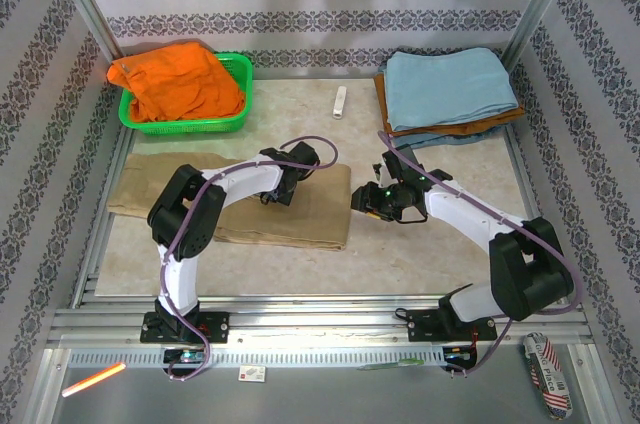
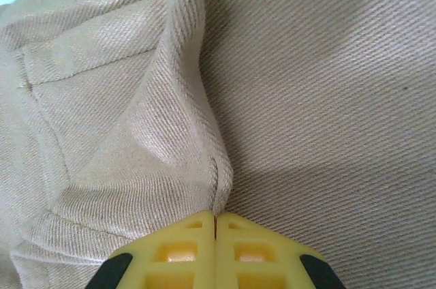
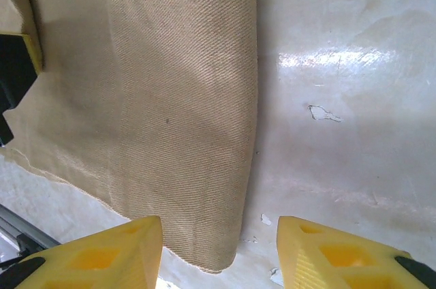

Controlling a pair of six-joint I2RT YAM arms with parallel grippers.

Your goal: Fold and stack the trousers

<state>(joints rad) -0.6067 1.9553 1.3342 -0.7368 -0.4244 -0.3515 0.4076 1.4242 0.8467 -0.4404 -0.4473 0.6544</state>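
The khaki trousers (image 1: 310, 222) lie flat and folded lengthwise across the left-middle of the table. My left gripper (image 1: 276, 196) is down on their upper middle. In the left wrist view its yellow fingers (image 2: 177, 251) are pressed together, and the left gripper (image 2: 216, 224) is shut on a pinched ridge of trouser cloth (image 2: 197, 132). My right gripper (image 1: 358, 202) sits at the trousers' right end. In the right wrist view it (image 3: 218, 251) stands open, with the corner of the trousers (image 3: 150, 98) lying between its fingers, untouched.
A green basket (image 1: 235, 124) holding an orange garment (image 1: 178, 84) stands at the back left. A light-blue folded cloth (image 1: 450, 89) tops a brown folded stack at the back right. A small white object (image 1: 340, 102) lies between them. Bare tabletop (image 3: 340, 98) lies right of the trousers.
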